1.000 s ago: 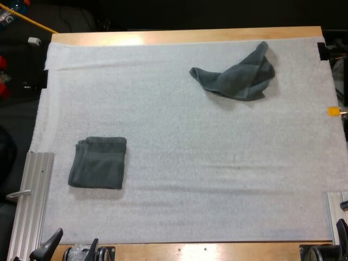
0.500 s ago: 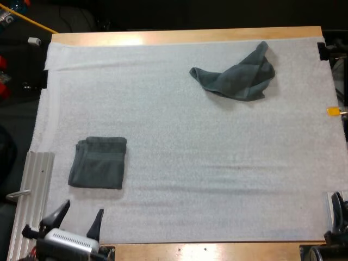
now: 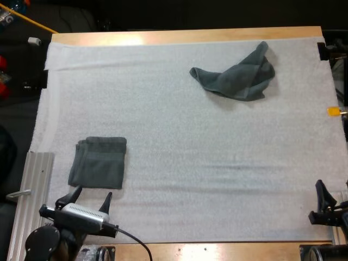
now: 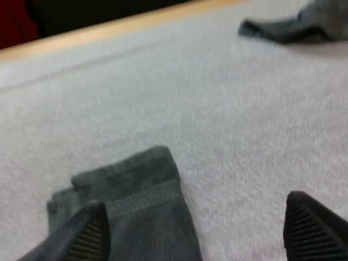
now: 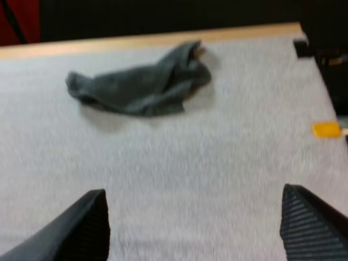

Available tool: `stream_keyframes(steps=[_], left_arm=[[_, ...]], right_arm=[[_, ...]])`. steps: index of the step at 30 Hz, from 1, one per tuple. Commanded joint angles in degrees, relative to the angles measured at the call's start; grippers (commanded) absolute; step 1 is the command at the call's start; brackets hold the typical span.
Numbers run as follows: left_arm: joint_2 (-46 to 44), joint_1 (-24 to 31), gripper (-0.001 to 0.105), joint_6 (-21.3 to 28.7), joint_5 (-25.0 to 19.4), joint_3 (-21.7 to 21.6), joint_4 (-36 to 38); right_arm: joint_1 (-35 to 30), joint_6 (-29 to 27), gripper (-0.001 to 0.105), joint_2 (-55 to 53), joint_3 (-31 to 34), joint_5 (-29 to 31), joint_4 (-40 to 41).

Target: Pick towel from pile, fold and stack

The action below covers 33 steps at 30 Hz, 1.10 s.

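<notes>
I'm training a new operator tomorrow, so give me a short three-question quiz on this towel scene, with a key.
1. True or false: the crumpled towel lies on the far right part of the mat, apart from the folded towel.
2. Pick one. The left end effector is: A) open, at the folded towel's near edge; B) shut on the folded towel; C) over the crumpled towel.
3. Fill in: the right end effector is ___ and holds nothing.
Key: 1 true; 2 A; 3 open.
</notes>
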Motion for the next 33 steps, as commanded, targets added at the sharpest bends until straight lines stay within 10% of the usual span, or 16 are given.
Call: stream_keyframes(steps=[1, 33], left_arm=[[-7.9, 0.0, 0.064, -0.5, 0.1, 0.2, -1.9], [-7.9, 0.0, 0.064, -0.5, 0.1, 0.4, -2.2]], right_arm=[[0.0, -0.7, 0.064, -2.2, 0.5, 0.0, -0.8], [-2.9, -0.3, 0.064, -2.2, 3.1, 0.0, -2.6]])
